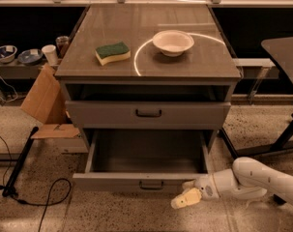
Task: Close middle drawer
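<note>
The middle drawer [112, 181] is pulled far out of the grey cabinet and its deep plain tray is empty. Its low flat front carries a small dark handle [151, 185]. The taller-fronted top drawer [148, 113] above it stands slightly out. My gripper [185, 197] is low at the right, on a white arm [262, 178] reaching in from the right edge. It sits just in front of and slightly below the right part of the middle drawer's front, near the floor. The lowest drawer is hidden.
A green sponge [112, 52] and a white bowl [172, 41] lie on the cabinet top. Cardboard [42, 98] leans at the left beside a black pole [20, 161] and a floor cable [49, 197]. A dark table [284, 47] stands at the right.
</note>
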Robot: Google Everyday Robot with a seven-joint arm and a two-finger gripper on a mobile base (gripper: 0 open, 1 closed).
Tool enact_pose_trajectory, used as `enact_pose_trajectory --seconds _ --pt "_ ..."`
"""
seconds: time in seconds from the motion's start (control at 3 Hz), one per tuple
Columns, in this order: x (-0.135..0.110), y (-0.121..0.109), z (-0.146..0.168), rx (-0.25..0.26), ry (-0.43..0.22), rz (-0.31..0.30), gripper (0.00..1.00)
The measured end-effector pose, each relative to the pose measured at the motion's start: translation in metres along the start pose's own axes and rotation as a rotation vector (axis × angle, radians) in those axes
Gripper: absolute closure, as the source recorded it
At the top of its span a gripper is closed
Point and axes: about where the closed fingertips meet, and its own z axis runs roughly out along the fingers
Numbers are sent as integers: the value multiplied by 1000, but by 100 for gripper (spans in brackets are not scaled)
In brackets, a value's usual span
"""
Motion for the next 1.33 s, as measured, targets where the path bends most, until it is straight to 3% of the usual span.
enact_pose_trajectory --seconds 0.67,1.33 --pt "-30 6 29 -38 35 -33 0" --pt "-65 -1 49 -8 69 -12 0"
